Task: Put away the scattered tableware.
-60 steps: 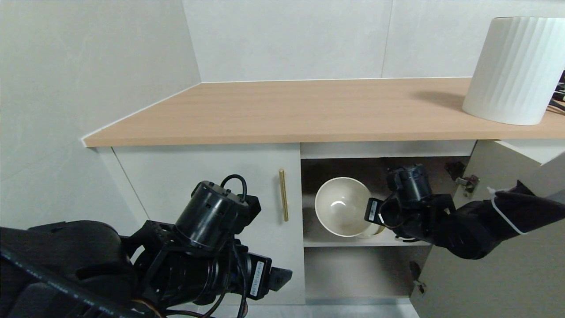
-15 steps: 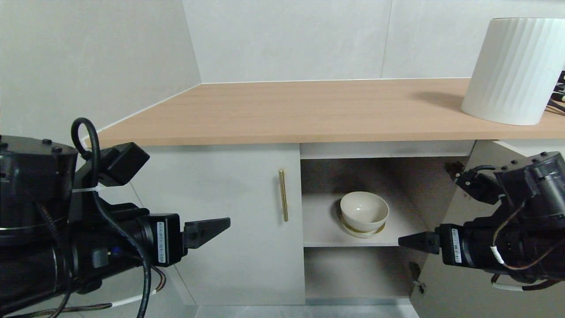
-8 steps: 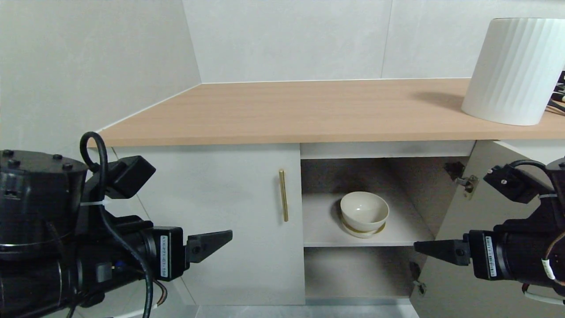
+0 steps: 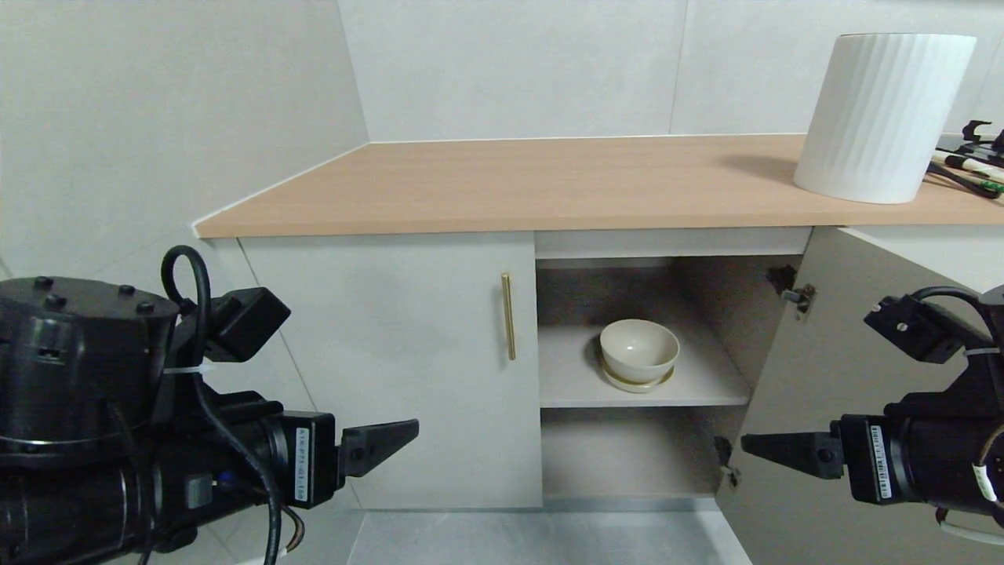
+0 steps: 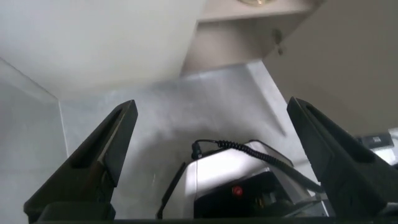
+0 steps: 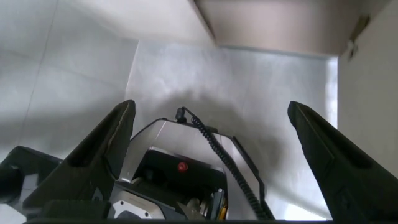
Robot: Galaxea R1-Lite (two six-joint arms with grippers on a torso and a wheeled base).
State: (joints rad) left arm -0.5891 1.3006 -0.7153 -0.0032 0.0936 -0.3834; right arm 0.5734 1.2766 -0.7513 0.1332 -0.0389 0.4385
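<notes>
Cream in colour, the one bowl (image 4: 639, 349) sits upright on one small plate (image 4: 635, 385) with a darker rim. Both rest on the upper shelf (image 4: 710, 388) of the cabinet's open right half, near the middle of that shelf. Below it is one lower compartment (image 4: 627, 463). The cabinet has two doors. The left door (image 4: 392, 353) is closed and carries a single brass bar handle (image 4: 507, 316). The right door (image 4: 816, 353) is swung wide open, with two hinges (image 4: 788, 286) showing along that side. Above them runs the wooden tabletop (image 4: 549, 180), bearing one tall white ribbed container (image 4: 882, 118) near its right end. Beside that lie a few pens (image 4: 969, 165), too crowded at the edge to count. The two arms hang low in front of the cabinet, well apart from the bowl. The left pincer (image 5: 211, 104) is in front of the closed door, its fingers (image 4: 384, 443) pointing toward the opening. The right pincer (image 6: 211, 106) is level with the lower compartment, in front of the open door and pointing left. Both wrist views show each pincer released, its two dark fingers spread wide with nothing between them, above the grey floor (image 4: 510, 541).
</notes>
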